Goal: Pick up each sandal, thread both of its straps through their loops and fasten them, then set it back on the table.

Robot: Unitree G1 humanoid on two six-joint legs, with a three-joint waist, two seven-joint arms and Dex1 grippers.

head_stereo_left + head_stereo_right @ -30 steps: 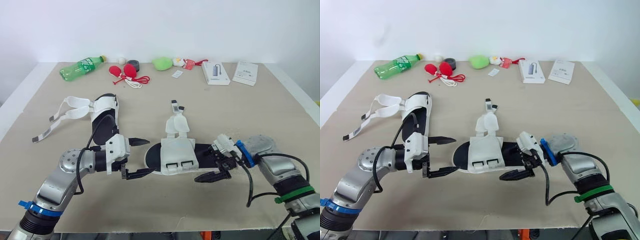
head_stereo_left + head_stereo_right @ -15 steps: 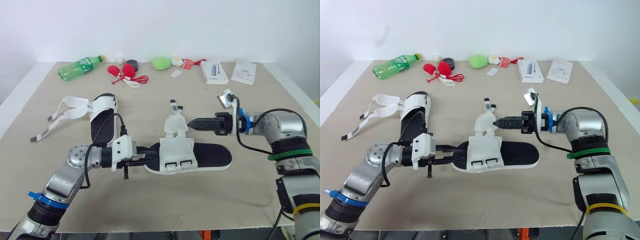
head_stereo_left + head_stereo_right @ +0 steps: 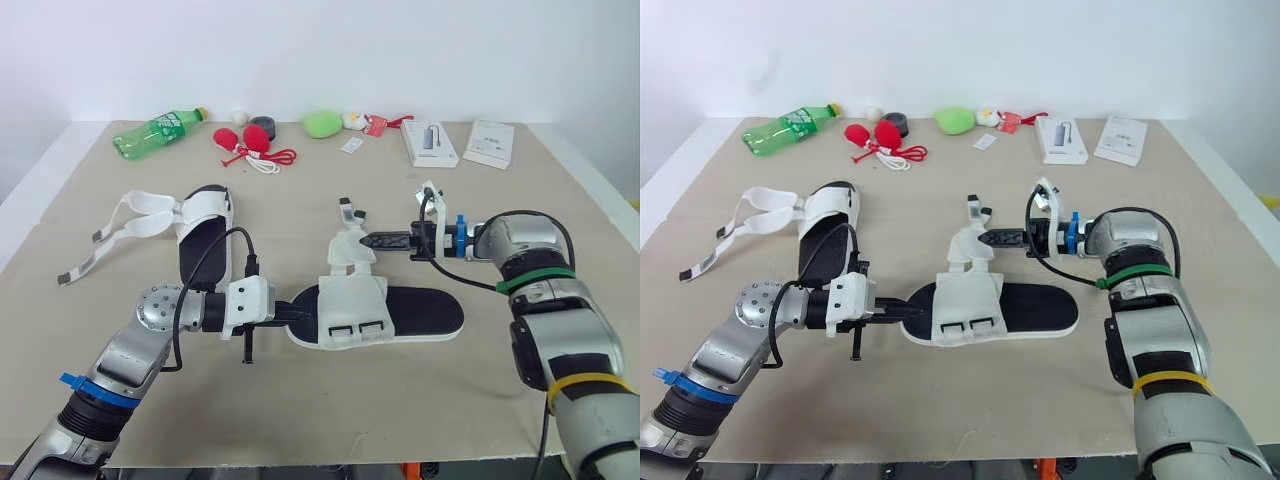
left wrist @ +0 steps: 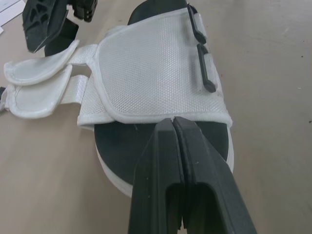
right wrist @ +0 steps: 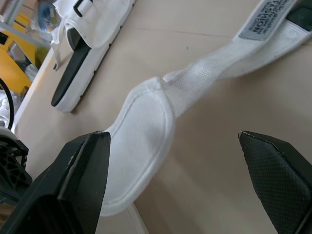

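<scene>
The middle sandal (image 3: 410, 310) lies flat, black footbed up, with a white upper (image 4: 151, 73) and two loose padded straps (image 3: 350, 250) trailing toward the far side. My left gripper (image 3: 300, 308) is shut, lying over the toe end with its tips touching the upper's edge. My right gripper (image 5: 170, 141) is open, level with the table, its fingers on either side of a strap pad (image 5: 141, 131) without touching it. The second sandal (image 3: 205, 235) lies further left, its straps (image 3: 130, 215) spread loose.
Along the far edge lie a green bottle (image 3: 160, 132), red items with a cord (image 3: 255, 145), a black roll (image 3: 264, 124), a green lump (image 3: 322, 125) and two white boxes (image 3: 430, 145) (image 3: 490, 143).
My left gripper has shut at the middle sandal's toe end. My right arm has swung from beside the heel to the far side, then left up to the straps.
</scene>
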